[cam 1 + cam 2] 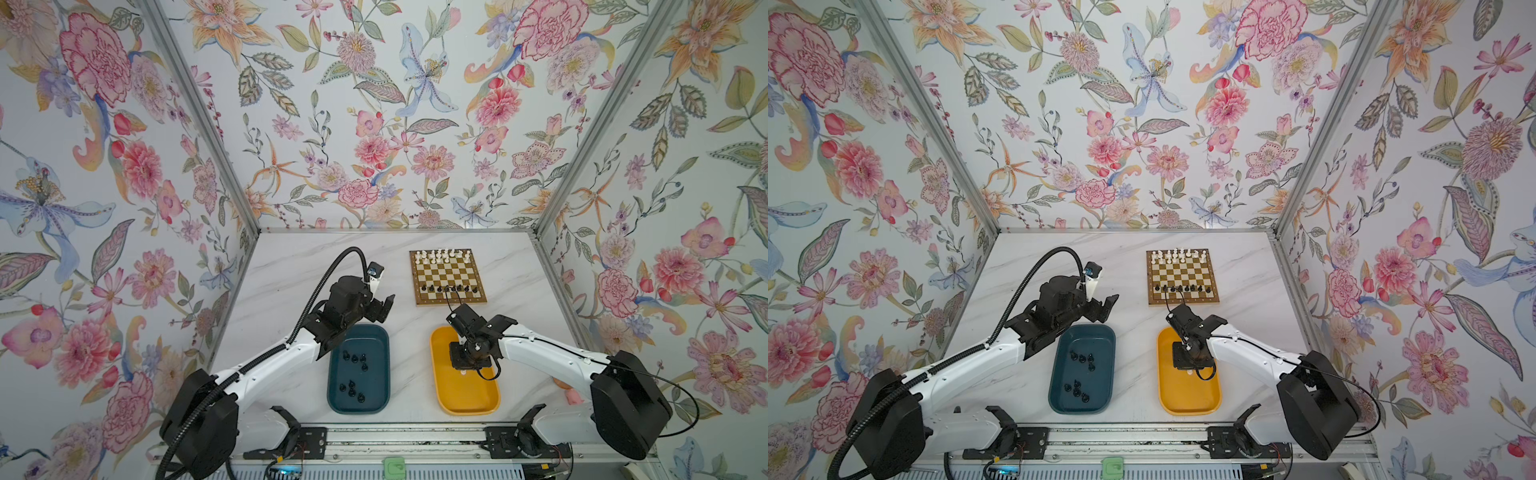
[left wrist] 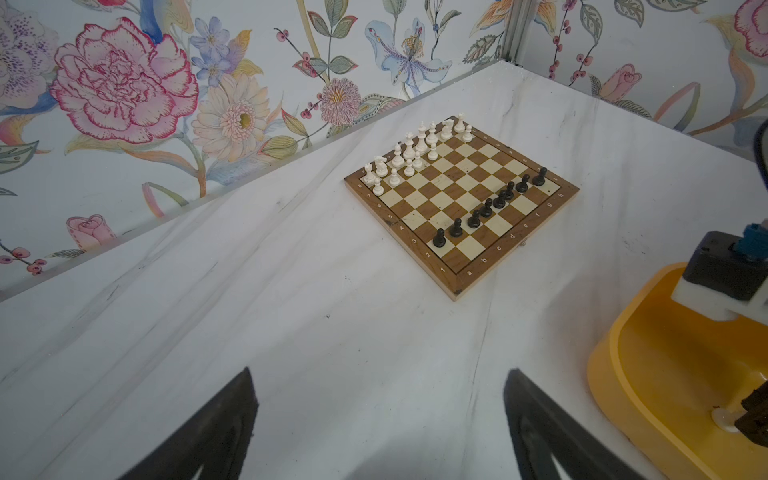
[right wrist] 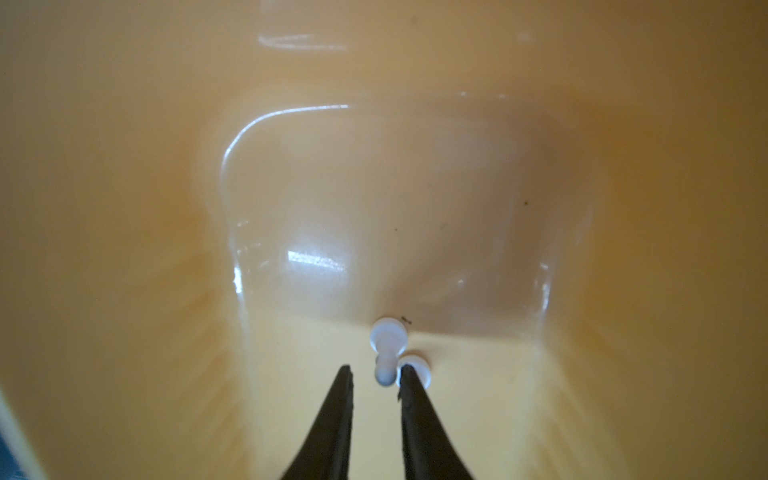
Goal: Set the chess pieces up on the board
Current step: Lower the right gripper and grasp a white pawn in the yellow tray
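One board point(image 2: 461, 174) carries eight black pawns point(image 2: 473, 219) and fourteen white pieces point(image 2: 422, 139). One teal tray point(image 1: 374, 382) holds eight black pieces point(image 1: 354, 358). One yellow tray point(image 1: 465, 395) holds two white ones point(image 3: 388, 334).

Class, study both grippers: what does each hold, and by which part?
Left gripper: nothing. Right gripper: its tips flank the head of a standing white pawn in the yellow tray; whether it grips cannot be told.

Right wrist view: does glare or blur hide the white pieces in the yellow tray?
Right wrist view: glare streaks on the yellow tray floor, white pieces soft but readable. Left wrist view: board sharp. In both top views: even light, white pieces tiny.
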`<action>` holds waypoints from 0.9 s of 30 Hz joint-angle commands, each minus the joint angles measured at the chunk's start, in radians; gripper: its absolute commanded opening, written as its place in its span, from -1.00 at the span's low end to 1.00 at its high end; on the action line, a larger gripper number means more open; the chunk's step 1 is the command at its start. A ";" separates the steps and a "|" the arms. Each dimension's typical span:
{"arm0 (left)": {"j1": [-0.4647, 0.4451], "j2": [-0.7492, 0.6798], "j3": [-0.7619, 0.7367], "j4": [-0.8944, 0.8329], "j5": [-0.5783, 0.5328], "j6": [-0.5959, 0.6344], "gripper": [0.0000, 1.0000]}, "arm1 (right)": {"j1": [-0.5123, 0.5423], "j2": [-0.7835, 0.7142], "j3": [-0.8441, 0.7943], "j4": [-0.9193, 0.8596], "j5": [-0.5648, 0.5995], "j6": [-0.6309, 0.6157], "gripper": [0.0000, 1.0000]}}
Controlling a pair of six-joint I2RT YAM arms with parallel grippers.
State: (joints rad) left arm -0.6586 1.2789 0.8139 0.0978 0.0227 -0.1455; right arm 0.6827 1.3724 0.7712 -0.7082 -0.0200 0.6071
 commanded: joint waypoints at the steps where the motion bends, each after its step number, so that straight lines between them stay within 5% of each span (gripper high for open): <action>1: -0.009 0.007 0.014 0.010 0.004 0.006 0.88 | -0.009 0.015 -0.008 0.007 -0.005 -0.007 -0.54; 27: -0.009 -0.011 -0.011 0.006 -0.013 0.024 0.88 | -0.019 0.077 0.008 0.018 -0.012 -0.026 -0.78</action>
State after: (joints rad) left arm -0.6590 1.2789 0.8101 0.0975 0.0196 -0.1379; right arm 0.6716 1.4307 0.7715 -0.6830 -0.0349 0.5877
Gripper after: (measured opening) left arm 0.937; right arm 0.115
